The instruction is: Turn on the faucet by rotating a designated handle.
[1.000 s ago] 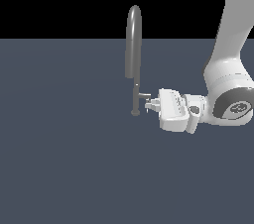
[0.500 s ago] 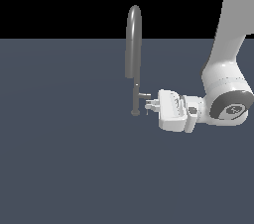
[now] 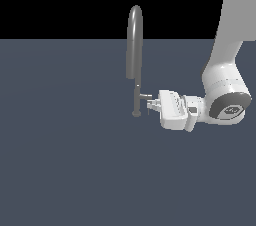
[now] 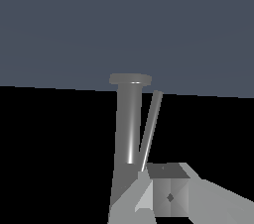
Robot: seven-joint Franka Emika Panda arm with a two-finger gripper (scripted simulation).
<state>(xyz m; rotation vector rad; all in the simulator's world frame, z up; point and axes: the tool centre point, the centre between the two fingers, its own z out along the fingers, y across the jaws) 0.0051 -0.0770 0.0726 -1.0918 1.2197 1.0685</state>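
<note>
A: What do we see, from the biggest thing down?

B: The dark counter (image 3: 65, 170), then the arm (image 3: 225, 70), reaching down from above. The faucet (image 3: 135, 45) stands to the exterior view's left of it.

A: And the gripper (image 3: 150, 103)?

B: Its tips reach the handle (image 3: 145, 96) beside the post. We cannot tell if they pinch it.

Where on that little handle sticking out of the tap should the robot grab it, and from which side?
Probably the thin rod at the end of the handle, not the faucet post or its thick arched spout. The stub points toward the exterior view's right, so coming in level from that side, as the gripper is placed, suits it. The rod is slim, so the fingers should straddle it.
</note>
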